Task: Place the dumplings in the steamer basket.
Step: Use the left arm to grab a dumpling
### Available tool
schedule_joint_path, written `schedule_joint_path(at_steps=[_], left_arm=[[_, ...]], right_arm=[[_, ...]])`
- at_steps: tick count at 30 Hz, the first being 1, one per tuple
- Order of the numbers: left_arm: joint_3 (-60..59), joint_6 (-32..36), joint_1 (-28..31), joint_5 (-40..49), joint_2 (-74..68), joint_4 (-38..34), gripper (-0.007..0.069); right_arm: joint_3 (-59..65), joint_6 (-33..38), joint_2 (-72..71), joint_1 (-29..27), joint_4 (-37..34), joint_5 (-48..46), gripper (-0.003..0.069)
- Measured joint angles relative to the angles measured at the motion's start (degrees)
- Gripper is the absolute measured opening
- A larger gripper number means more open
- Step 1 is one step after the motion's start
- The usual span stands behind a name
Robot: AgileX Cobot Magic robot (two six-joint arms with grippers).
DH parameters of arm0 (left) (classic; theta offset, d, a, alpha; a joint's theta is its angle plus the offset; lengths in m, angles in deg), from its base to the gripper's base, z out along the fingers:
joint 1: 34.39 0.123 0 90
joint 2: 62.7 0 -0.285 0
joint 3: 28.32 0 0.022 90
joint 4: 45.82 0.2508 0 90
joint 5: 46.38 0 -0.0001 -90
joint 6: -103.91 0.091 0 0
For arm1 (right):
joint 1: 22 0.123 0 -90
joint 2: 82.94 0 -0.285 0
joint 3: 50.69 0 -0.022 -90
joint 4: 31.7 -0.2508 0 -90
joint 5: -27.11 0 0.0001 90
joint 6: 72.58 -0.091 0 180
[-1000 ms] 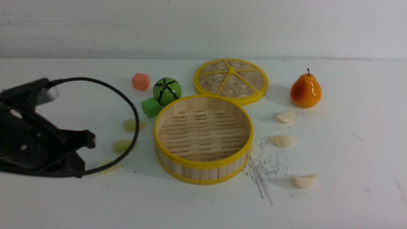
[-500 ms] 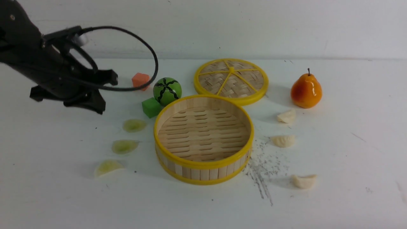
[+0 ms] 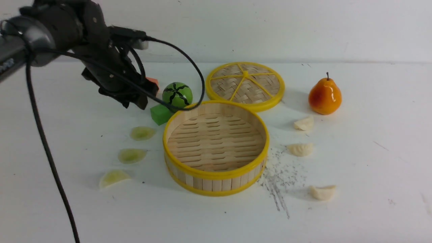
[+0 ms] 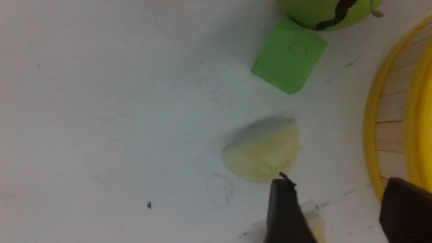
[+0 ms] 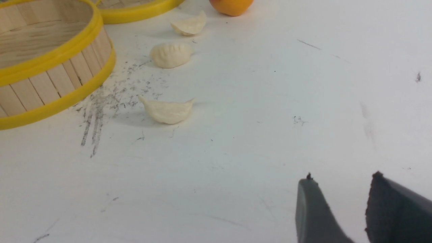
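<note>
The steamer basket [image 3: 216, 175] stands empty mid-table. Three pale green dumplings [image 3: 142, 133], [image 3: 131, 155], [image 3: 113, 177] lie to its left. Three cream-white dumplings [image 3: 304, 123], [image 3: 300, 149], [image 3: 322, 192] lie to its right. My left gripper [image 3: 140, 98] hovers open and empty above the table, near the farthest green dumpling. In the left wrist view the gripper [image 4: 337, 184] is open, with that green dumpling [image 4: 263, 152] just beyond one fingertip and the basket wall [image 4: 391, 111] beside the other. My right gripper [image 5: 341, 177] is open and empty, out of the front view, short of the nearest white dumpling [image 5: 167, 111].
A green cube [image 3: 160, 114], a watermelon-striped ball [image 3: 177, 96] and an orange cube [image 3: 153, 81] sit behind the basket's left side, close under my left arm. The flat woven lid [image 3: 245, 85] lies behind the basket. An orange pear [image 3: 324, 95] stands at the far right.
My left arm has moved from the near left edge and swung back and rightward, ending above the green cube and the farthest green dumpling. The dumplings and basket have not moved.
</note>
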Motion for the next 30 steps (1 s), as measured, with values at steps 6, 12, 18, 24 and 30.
schedule_joint_path(at_steps=[6,12,18,24,30], left_arm=[[0.00,2.46,-0.81,-4.12,-4.47,5.13,0.0545],[0.07,2.50,-0.81,-7.69,-7.96,5.71,0.0556],[0.07,2.12,-0.81,-6.85,-9.67,5.71,0.0521],[0.30,-7.64,-0.87,-3.91,-9.86,7.50,0.0378],[0.49,-19.56,-0.88,-1.86,-9.86,14.50,0.0362]], right_arm=[[0.00,0.00,0.00,0.00,0.00,0.00,0.0237],[0.00,0.00,0.00,0.00,0.00,-0.06,0.0239],[0.00,0.00,0.00,0.00,0.00,-0.06,0.0239],[0.00,0.00,0.00,0.00,0.00,-0.06,0.0239],[0.00,0.00,0.00,0.00,0.00,-0.06,0.0239]])
